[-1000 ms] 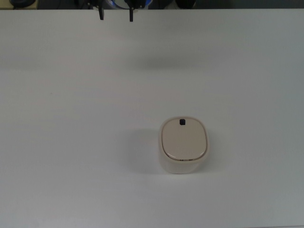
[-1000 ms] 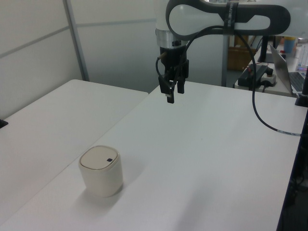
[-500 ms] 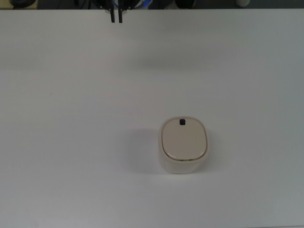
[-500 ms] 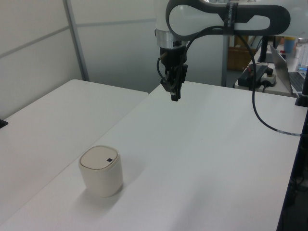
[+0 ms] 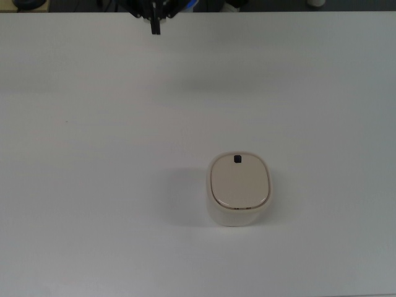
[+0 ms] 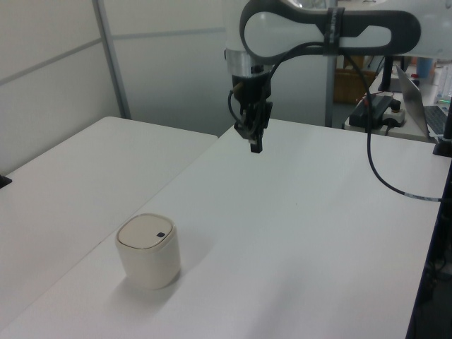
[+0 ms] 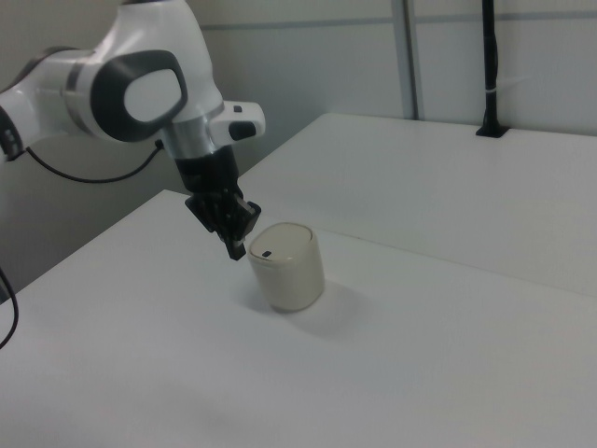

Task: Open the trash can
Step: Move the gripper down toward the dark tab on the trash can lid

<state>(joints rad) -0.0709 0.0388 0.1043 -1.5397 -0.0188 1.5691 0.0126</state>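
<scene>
Cream-beige plastic for the trash can (image 5: 239,189), rounded-rectangle in outline, upright on the white table (image 5: 93,154). Flap lid (image 5: 240,184) down flat and flush with the rim. Small black button (image 5: 237,159) at the lid edge that faces the jaws.

Jaws pressed together, showing as one dark tip with no gap between the fingers and nothing held. Gripper (image 5: 154,28) at the top view's upper edge, pointing down over the far side of the table, clear of the surface.

Trash can well apart from the jaws: below them and toward the top view's right. A broad stretch of bare tabletop between the two.

From the left view, gripper (image 6: 254,146) hanging from a white and grey arm (image 6: 325,28), high above the table (image 6: 296,233). Trash can (image 6: 148,251) far below the jaws and toward the left view's left, button (image 6: 161,236) on the lid's near-right part. Black cable (image 6: 378,162) looping down behind the jaws, toward the left view's right. Second white table (image 6: 85,169) off to the jaws' far side at the left view's left.

From the right view, gripper (image 7: 237,250) tilted, its tip lined up just beside the upper left rim of the trash can (image 7: 289,266); contact not to be told from here, and ruled out by the gap seen from above. Button (image 7: 266,254) on the lid's jaw-side edge. Arm (image 7: 121,84) rising from the jaws toward the right view's upper left.
</scene>
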